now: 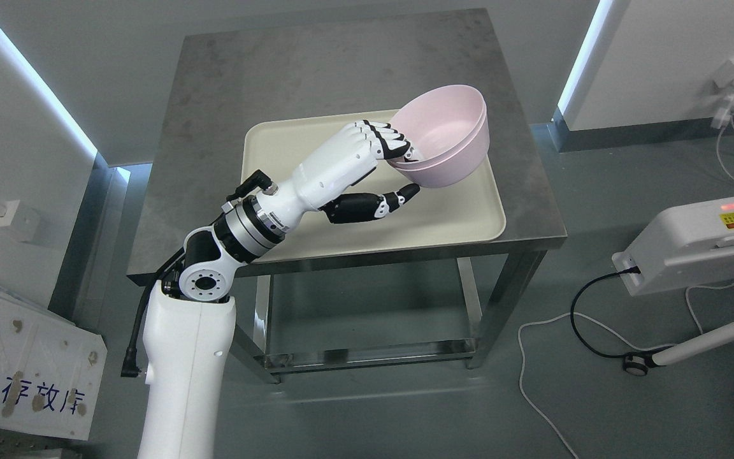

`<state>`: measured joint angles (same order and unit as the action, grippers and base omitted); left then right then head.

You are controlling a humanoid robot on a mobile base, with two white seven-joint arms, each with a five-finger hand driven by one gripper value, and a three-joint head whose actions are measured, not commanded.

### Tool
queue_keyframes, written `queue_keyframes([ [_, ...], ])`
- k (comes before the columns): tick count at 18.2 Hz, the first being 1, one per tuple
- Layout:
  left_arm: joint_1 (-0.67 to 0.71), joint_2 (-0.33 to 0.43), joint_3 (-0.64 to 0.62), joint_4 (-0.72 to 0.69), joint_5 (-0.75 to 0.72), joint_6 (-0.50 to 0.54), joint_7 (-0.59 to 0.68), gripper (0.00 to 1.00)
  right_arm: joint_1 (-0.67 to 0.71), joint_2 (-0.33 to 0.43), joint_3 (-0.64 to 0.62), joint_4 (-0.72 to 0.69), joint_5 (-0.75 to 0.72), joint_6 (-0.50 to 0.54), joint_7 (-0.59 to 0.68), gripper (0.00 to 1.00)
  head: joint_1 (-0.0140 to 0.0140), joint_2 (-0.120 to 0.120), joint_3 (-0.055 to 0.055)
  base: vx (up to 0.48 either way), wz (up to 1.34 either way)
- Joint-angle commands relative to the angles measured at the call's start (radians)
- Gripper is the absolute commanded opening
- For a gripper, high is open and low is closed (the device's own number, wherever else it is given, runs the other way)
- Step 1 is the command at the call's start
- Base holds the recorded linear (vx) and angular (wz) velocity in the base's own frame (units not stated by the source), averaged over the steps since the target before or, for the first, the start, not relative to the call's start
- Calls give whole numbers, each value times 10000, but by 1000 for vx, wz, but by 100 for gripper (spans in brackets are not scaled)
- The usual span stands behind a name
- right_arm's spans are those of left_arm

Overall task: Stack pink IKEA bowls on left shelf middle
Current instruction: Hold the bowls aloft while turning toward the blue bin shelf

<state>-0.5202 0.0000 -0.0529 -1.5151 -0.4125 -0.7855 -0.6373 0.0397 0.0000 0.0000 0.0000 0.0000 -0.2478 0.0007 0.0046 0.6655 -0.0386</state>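
One arm in view: left arm, entering from lower left, reaching over the desk (227, 83).
Left hand (376, 169): closed on the near rim of the pink bowl (450, 137); fingers (386, 137) hooked over the rim, thumb under the outer wall.
Bowl: tilted, opening facing the camera, above the right part of the cream tray (443, 217); possibly two nested bowls, rim line unclear.
Tray: flat on the steel desk.
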Motion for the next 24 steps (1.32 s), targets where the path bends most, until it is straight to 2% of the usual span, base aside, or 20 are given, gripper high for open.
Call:
queue_keyframes([
  [1,109,174,130,-588,14,1,7,0,2,-175,-46,-174,-15,8,-7,100,0,0,0,-202,-147],
  [14,508,174,636,-603,106,1,7,1,2,-175,-46,-174,-15,8,-7,100,0,0,0,-309,-181],
  [24,477,174,821,-710,321,1,22,1,2,-175,-46,-174,-15,8,-7,100,0,0,0,-325,131],
])
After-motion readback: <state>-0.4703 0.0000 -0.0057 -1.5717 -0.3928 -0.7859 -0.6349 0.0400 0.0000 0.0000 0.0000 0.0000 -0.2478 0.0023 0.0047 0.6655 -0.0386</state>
